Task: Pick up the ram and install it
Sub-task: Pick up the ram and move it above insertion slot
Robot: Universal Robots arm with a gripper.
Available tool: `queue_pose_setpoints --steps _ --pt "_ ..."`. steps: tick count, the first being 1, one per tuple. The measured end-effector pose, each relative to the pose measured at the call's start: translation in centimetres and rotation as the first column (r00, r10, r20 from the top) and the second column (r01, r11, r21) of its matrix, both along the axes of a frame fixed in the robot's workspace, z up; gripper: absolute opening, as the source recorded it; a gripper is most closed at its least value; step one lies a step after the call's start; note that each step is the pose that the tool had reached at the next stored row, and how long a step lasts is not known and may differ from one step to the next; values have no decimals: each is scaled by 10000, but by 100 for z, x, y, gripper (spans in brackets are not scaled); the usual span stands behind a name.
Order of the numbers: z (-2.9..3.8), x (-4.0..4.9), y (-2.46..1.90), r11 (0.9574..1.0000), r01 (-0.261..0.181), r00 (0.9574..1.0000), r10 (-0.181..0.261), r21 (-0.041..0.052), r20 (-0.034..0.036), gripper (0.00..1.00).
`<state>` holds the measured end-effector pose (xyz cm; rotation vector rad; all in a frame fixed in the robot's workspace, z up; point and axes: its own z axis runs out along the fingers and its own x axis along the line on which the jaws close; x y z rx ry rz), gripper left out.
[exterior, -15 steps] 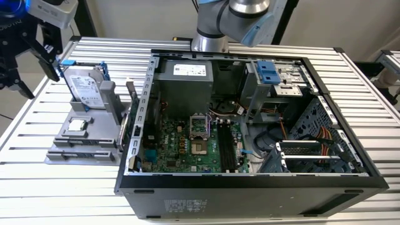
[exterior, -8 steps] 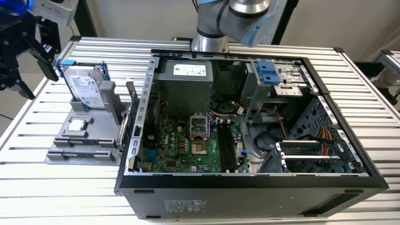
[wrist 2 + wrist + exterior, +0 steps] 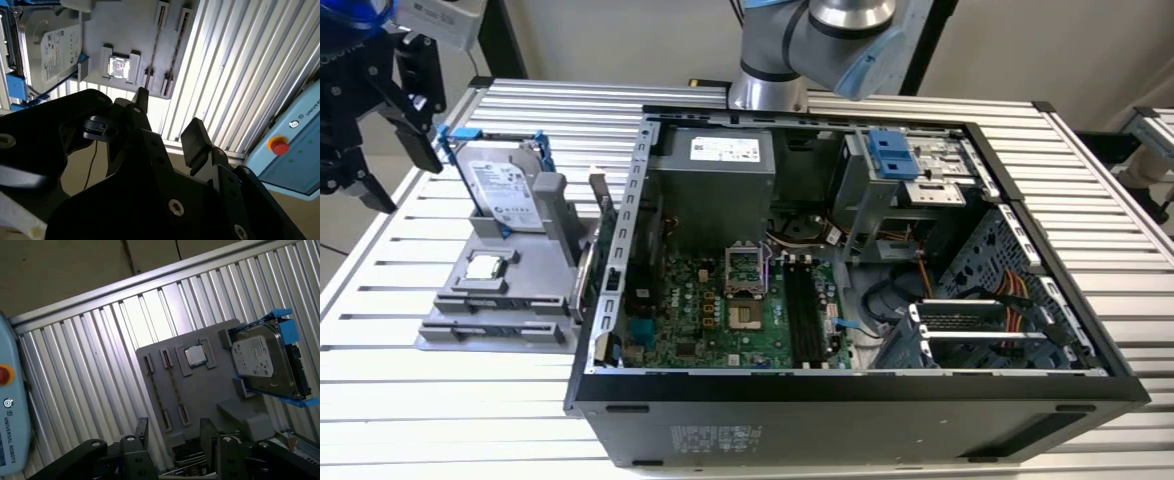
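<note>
Over at the exterior view's left, the gripper (image 3: 400,180) hangs off the edge of the bench (image 3: 454,420), fingers spread wide with nothing between them. Just beside it is the gray holder (image 3: 534,290), with the hard drive (image 3: 504,190) in blue clips propped up at the back and the little square processor chip (image 3: 484,266) lying flat in its pocket. In the first wrist view the holder's two narrow slots (image 3: 156,390) sit right off the fingertips. Further right is the open computer case (image 3: 854,395), with the green motherboard (image 3: 707,320) on its floor and the long black memory slots (image 3: 807,315) side by side. Honestly can't tell where the ram is from here.
</note>
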<state>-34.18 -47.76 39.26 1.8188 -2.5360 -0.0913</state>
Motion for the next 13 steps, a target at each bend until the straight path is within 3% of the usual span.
queue_pose_setpoints --steps 6,13 --pt "0 0 0 9982 -607 9982 607 0 0 100" --pt "1 0 0 9913 -1317 9913 1317 -1 0 100"
